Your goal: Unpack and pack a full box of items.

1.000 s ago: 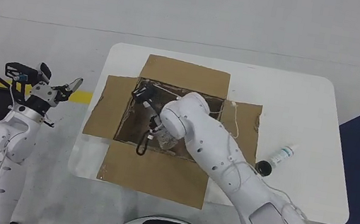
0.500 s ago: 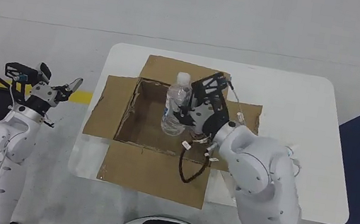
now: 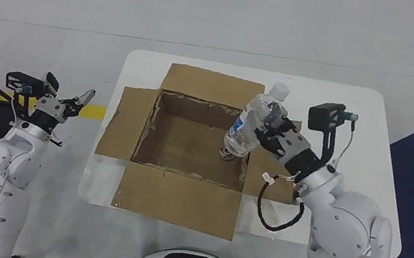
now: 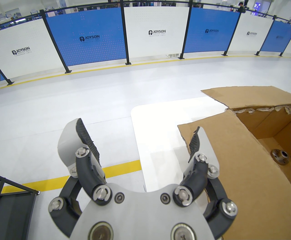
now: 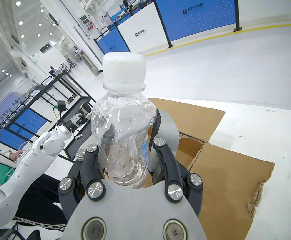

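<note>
Bottle is travelling right, toward the box edge. Right gripper is pinching its denting midsection, which looks light, slippery and crushable. Left gripper is hanging spread, frame left.

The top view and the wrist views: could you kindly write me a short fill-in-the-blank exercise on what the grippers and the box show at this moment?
1. The right gripper is shut on a clear bottle with a ____ cap.
2. The jaws of the left gripper stand ____, holding nothing.
3. The box on the table is made of ____.
4. A small round metal part lies ____ the box.

Missing words: white; open; cardboard; inside.
</note>
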`<state>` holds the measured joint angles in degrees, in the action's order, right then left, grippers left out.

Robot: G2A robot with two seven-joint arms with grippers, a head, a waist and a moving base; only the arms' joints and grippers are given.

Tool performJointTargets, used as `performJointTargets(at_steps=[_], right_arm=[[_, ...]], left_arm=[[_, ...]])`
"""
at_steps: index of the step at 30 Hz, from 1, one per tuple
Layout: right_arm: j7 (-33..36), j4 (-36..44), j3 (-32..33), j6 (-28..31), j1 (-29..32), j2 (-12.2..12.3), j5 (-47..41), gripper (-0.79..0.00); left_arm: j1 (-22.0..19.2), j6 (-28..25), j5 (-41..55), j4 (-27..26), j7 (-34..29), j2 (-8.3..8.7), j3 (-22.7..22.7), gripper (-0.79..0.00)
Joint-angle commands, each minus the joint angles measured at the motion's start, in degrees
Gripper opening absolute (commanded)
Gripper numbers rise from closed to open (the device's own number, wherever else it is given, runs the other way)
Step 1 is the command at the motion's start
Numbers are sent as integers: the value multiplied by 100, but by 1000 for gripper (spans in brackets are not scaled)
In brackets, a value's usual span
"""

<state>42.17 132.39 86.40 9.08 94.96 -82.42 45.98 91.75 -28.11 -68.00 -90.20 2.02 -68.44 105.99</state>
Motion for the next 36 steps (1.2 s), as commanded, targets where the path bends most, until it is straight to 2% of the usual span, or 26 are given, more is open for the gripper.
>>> performJointTargets(at_steps=[1,3,5,7,10,13,16,18,20,22,28,32,36], right_arm=[[-37,3,10,-3,-1,2,38,-785],[-489,8,105,-183,69,4,277,-785],[-849,1,363,-295,260,-2,-267,-785],[-1108,-90,1029,-326,454,18,-692,-785],[-1472,-336,2063,-591,754,46,-869,-785],[-1818,-709,2848,-872,1040,44,-1341,-785],[-2057,-1013,3298,-1055,1328,33,-1553,-785],[-2282,-1194,3476,-1352,1464,28,-1291,-785],[-2459,-1284,3420,-1628,1487,21,-963,-785],[-2678,-1409,3342,-1800,1427,1,-1034,-785],[-3333,-1797,2613,-2776,1150,-15,614,-785],[-3354,-2065,2101,-3300,830,-12,1623,-785],[-3314,-2230,1802,-3498,645,-20,2051,-785]], left_arm=[[0,0,0,0,0,0,0,0],[0,0,0,0,0,0,0,0],[0,0,0,0,0,0,0,0],[0,0,0,0,0,0,0,0],[0,0,0,0,0,0,0,0],[0,0,0,0,0,0,0,0],[0,0,0,0,0,0,0,0],[0,0,0,0,0,0,0,0],[0,0,0,0,0,0,0,0],[0,0,0,0,0,0,0,0],[0,0,0,0,0,0,0,0],[0,0,0,0,0,0,0,0],[0,0,0,0,0,0,0,0]])
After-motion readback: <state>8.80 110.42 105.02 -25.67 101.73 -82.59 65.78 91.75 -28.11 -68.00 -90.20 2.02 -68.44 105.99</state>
